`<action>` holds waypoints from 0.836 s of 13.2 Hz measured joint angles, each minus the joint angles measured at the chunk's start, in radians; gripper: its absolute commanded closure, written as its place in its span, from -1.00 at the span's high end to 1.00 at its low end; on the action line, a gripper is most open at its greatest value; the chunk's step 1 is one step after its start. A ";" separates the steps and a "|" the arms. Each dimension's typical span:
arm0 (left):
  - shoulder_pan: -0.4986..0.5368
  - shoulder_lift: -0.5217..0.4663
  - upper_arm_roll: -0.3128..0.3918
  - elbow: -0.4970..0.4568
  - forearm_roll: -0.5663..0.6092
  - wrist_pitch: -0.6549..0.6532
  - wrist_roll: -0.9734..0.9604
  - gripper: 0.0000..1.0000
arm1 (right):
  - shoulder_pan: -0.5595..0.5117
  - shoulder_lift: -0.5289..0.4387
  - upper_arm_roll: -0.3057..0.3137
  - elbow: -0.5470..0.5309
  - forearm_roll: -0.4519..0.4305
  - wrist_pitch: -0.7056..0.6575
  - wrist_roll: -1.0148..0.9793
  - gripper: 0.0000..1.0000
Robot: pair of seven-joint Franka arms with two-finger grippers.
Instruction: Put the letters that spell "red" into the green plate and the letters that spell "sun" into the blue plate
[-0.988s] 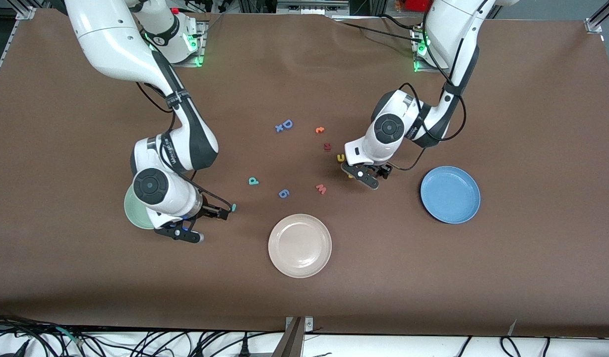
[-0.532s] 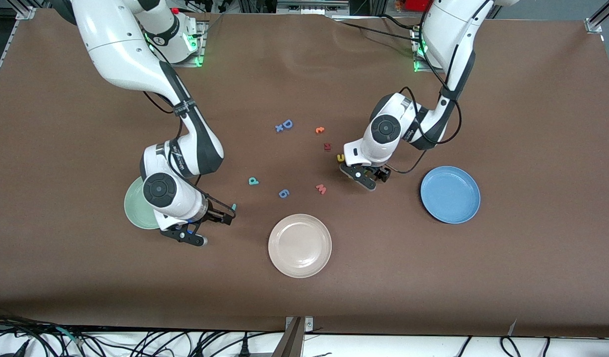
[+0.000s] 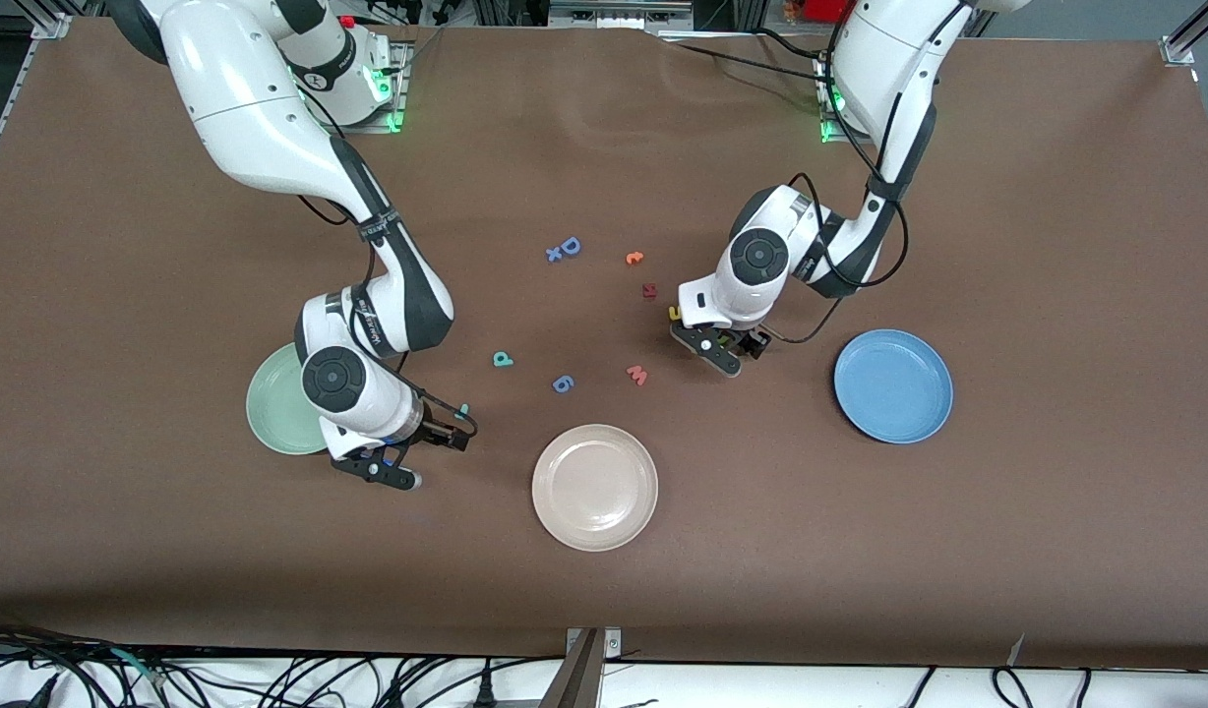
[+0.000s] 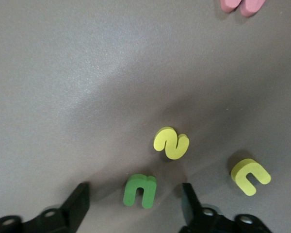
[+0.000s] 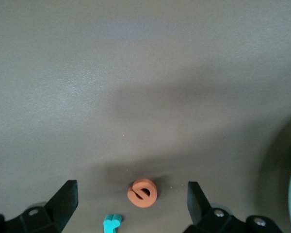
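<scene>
Right arm shifted slightly toward table middle. Left gripper [image 4: 136,204] low over green n [image 4: 140,191], fingers apart around it. Right gripper [image 5: 131,206] open over orange e [image 5: 143,193], beside green plate [image 3: 275,403]. Blue plate [image 3: 893,385] well apart.

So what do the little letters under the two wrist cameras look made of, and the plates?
The green "n", yellow "s", yellow "u" and orange "e" look like foam: thick flat slabs, matte, soft rounded edges. The green plate and blue plate look smooth and plain with a slight sheen, perhaps plastic or glazed ceramic; the look leaves that open.
</scene>
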 measured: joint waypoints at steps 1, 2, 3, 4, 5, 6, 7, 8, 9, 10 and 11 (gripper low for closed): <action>0.000 -0.002 0.000 0.002 0.005 0.001 0.000 -0.41 | 0.000 0.004 0.000 -0.003 0.000 0.010 0.000 0.99; 0.000 -0.004 0.000 0.004 0.006 0.001 0.000 -0.50 | 0.000 0.008 0.000 -0.005 0.000 0.015 0.000 0.98; 0.000 -0.006 0.000 0.005 0.007 0.001 0.000 -0.59 | 0.000 0.010 0.000 -0.005 0.000 0.016 0.000 0.94; 0.000 -0.007 0.001 0.005 0.007 0.001 0.000 -0.66 | 0.000 0.010 0.000 -0.006 0.000 0.016 0.000 0.86; 0.000 -0.008 0.001 0.005 0.007 0.001 0.000 -0.68 | 0.000 0.010 0.000 -0.008 0.000 0.016 0.000 0.72; 0.000 -0.008 0.001 0.006 0.007 0.001 0.000 -0.68 | 0.000 0.011 0.000 -0.010 0.000 0.017 0.000 0.65; 0.001 -0.010 0.002 0.009 0.007 -0.002 0.000 -0.68 | 0.000 0.011 0.000 -0.013 0.000 0.017 0.001 0.58; 0.001 -0.014 0.003 0.018 0.007 -0.019 0.000 -0.68 | 0.000 0.011 0.000 -0.017 -0.001 0.017 0.001 0.53; 0.003 -0.025 0.005 0.033 0.007 -0.060 0.000 -0.68 | 0.000 0.012 0.000 -0.021 -0.001 0.017 0.001 0.46; 0.004 -0.041 0.007 0.056 0.007 -0.116 0.000 -0.68 | 0.000 0.013 0.000 -0.025 -0.001 0.017 0.001 0.43; 0.006 -0.063 0.011 0.083 0.007 -0.179 0.000 -0.68 | 0.001 0.013 0.000 -0.028 -0.001 0.017 0.001 0.32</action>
